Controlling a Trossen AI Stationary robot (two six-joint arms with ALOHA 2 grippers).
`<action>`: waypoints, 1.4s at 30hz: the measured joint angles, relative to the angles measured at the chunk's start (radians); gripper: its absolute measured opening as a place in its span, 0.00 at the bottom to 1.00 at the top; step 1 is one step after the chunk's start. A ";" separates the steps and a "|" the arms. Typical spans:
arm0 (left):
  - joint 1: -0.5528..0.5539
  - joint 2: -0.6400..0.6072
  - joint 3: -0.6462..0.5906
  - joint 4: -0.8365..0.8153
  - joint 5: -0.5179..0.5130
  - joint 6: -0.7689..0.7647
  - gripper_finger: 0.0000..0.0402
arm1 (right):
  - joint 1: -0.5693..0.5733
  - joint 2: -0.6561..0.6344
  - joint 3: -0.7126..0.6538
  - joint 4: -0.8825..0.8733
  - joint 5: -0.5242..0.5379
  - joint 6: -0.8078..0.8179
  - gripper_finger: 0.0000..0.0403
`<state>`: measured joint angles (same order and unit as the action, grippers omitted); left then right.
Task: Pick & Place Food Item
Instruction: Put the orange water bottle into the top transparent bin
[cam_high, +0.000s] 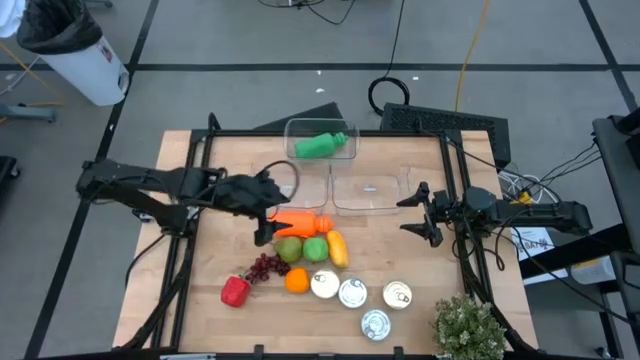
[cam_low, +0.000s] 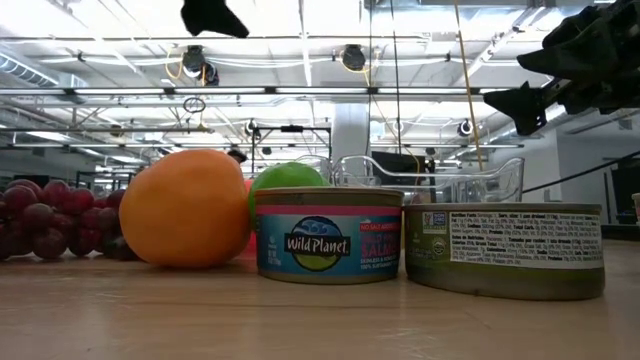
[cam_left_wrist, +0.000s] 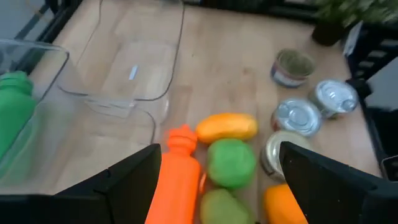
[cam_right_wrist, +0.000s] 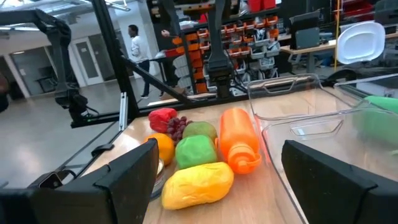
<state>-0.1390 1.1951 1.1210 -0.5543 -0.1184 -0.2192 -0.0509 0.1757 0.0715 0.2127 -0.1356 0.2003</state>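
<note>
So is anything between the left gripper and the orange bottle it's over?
Nothing visible. The left gripper hangs open directly above the orange bottle, which lies clear on top; the green items sit beside it. The empty clear container stands close by, open-topped.

The left arm reached in from the table's left edge, stretched toward the middle; its gripper hung near the centre of the table, its two dark fingers spread wide apart with nothing between them; the right arm came in from the right edge, held roughly level and pointing toward the left one; its gripper sat right of centre, well apart from the other, its fingers likewise parted and bare; in the low view the right gripper showed raised above the tabletop.
</note>
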 joint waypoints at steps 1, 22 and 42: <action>-0.006 -0.030 -0.052 0.068 -0.007 0.000 0.84 | 0.000 0.000 0.000 0.000 0.000 0.000 0.79; -0.031 -0.190 -0.543 0.635 -0.124 -0.128 0.84 | 0.000 0.015 0.000 0.122 -0.156 0.008 0.79; -0.016 0.278 -0.327 0.368 -0.160 0.013 0.84 | 0.000 0.034 0.000 0.119 -0.155 0.020 0.79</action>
<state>-0.1547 1.4734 0.7944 -0.1862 -0.2782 -0.2058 -0.0505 0.2092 0.0711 0.3317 -0.2905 0.2203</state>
